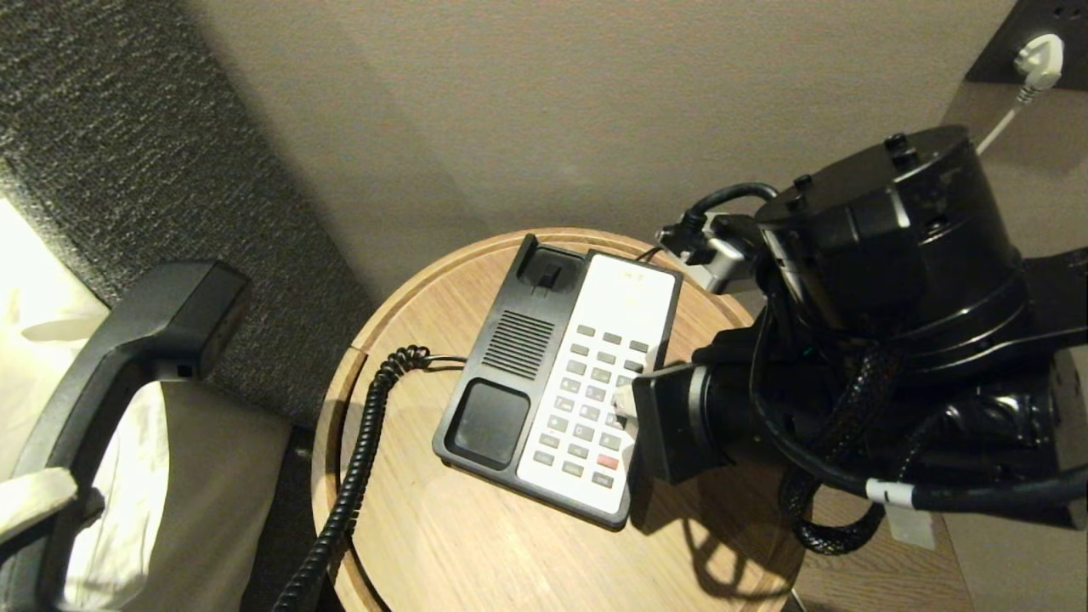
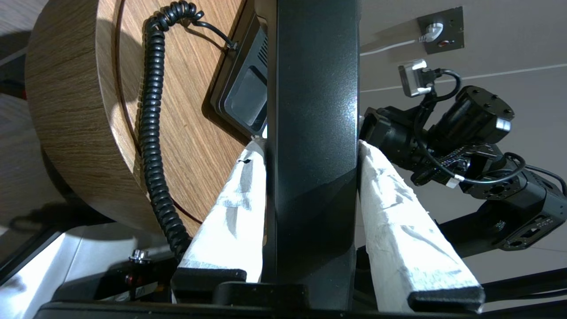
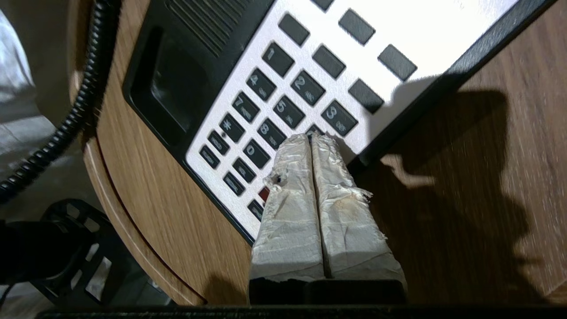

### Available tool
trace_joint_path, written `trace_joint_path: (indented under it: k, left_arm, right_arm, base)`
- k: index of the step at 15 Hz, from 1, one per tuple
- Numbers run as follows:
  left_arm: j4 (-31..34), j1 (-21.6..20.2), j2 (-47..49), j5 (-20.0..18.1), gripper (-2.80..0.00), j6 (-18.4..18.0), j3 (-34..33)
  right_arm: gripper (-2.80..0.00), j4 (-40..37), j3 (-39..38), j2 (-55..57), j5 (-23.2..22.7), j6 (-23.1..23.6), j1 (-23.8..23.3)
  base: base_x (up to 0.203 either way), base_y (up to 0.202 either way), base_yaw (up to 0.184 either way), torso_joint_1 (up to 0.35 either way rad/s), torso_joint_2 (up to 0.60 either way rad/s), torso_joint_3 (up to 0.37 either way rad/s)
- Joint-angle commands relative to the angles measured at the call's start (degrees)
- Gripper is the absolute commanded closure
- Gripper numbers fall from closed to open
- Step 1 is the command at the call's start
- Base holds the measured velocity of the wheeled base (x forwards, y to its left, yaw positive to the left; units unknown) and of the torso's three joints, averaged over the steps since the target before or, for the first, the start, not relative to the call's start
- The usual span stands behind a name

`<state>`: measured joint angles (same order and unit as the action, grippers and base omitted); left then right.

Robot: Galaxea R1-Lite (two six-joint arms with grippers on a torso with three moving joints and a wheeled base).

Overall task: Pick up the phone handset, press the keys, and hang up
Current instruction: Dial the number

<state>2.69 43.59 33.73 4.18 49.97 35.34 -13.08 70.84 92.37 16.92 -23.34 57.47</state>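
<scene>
Reaching in from the right of the head view, the right gripper (image 1: pixel 625 399) has its two white-wrapped fingers (image 3: pixel 292 195) pressed flat together — clenched, with nothing between them — and their tips sit on the keys (image 1: pixel 591 399) at the right-hand column of the number pad, just below the key marked 3, as the right wrist view shows. Whether the key under the tips is pushed down cannot be told. The keys are small grey rectangles in rows of three on a white faceplate, with one red key (image 1: pixel 607 461) near the lowest rows. They belong to the phone base (image 1: pixel 510 340), black with a speaker grille and an empty cradle, which stands on a round wooden side table (image 1: pixel 408 544) against a beige wall. The phone handset (image 1: pixel 127 357) is off the base, held in the air well to the left of the table; the left gripper (image 2: pixel 312 141) is grasping it, its wrapped fingers (image 2: pixel 234 208) clamped on either side of the glossy black grip. A black coiled cord (image 1: pixel 357 467) runs from the base's left edge across the tabletop and over its rim — toward the handset. A white plug (image 1: pixel 1039 61) sits in a wall socket at the upper right.
</scene>
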Motion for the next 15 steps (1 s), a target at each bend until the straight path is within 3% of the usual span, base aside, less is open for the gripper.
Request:
trace_joint_path:
  k: [1, 15]
  left_arm:
    - [0.03, 0.00, -0.06, 0.04, 0.00, 0.29, -0.35]
    - [0.03, 0.00, -0.33, 0.04, 0.00, 0.22, -0.36]
  right_arm:
    - [0.00, -0.10, -0.70, 0.00, 0.13, -0.12, 0.01]
    - [0.00, 0.42, -0.79, 0.27, 0.57, -0.12, -0.16]
  base:
    - [0.000, 0.000, 0.000, 0.000, 0.00, 0.000]
    - [0.000, 0.000, 0.000, 0.000, 0.00, 0.000]
